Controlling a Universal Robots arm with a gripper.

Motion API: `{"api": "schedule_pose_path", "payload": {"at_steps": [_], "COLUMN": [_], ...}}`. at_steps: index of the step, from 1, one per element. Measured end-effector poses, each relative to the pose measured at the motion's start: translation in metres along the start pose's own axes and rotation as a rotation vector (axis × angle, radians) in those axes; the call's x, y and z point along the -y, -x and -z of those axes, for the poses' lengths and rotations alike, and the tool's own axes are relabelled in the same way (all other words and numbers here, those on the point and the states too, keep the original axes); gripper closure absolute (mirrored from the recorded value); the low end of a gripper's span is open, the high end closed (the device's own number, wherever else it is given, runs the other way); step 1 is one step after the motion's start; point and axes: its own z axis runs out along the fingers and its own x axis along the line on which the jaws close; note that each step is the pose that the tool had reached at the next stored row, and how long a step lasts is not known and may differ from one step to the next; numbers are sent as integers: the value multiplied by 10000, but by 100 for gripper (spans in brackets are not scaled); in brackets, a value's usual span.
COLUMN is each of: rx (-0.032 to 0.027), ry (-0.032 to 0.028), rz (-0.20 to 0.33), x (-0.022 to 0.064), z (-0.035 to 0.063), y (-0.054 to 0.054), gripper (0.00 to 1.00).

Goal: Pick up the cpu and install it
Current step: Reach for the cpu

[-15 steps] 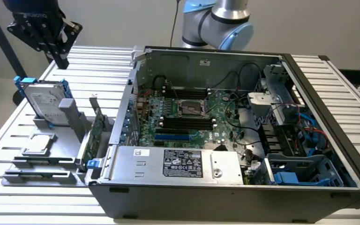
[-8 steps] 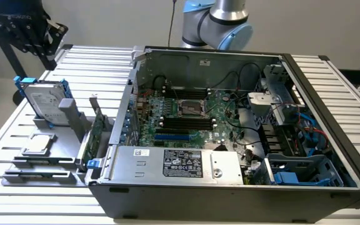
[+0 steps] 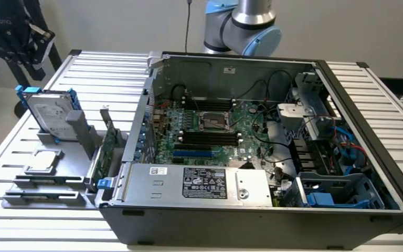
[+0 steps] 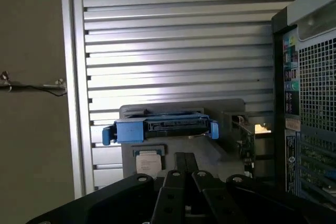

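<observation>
The cpu [image 3: 44, 159] is a small flat square chip with a silvery top, lying on a grey stand [image 3: 54, 186] at the exterior view's left, outside the computer case. In the wrist view the cpu [image 4: 148, 161] lies just beyond my black gripper [image 4: 185, 156], whose two fingers are pressed together with nothing between them. The gripper hangs above the slatted table, apart from the chip. Inside the open case [image 3: 369, 173] the motherboard's square socket [image 3: 215, 122] stands exposed. My arm [image 3: 247, 23] rises behind the case.
A silver hard drive with blue rails [image 3: 48, 113] [image 4: 160, 127] stands upright on the same stand behind the cpu. Long black sticks [image 3: 44, 198] lie at the stand's front. A green card [image 3: 107, 144] stands beside the case wall. The slatted table [image 3: 369, 94] surrounds everything.
</observation>
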Motion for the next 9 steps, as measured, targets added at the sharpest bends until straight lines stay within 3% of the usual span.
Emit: {"api": "schedule_pose_path", "payload": {"at_steps": [6, 9], "rx": [1, 1], "ry": [-25, -48], "rz": [1, 10], "x": [19, 22], "z": [-16, -14], "y": [-272, -319], "gripper": [89, 89]}}
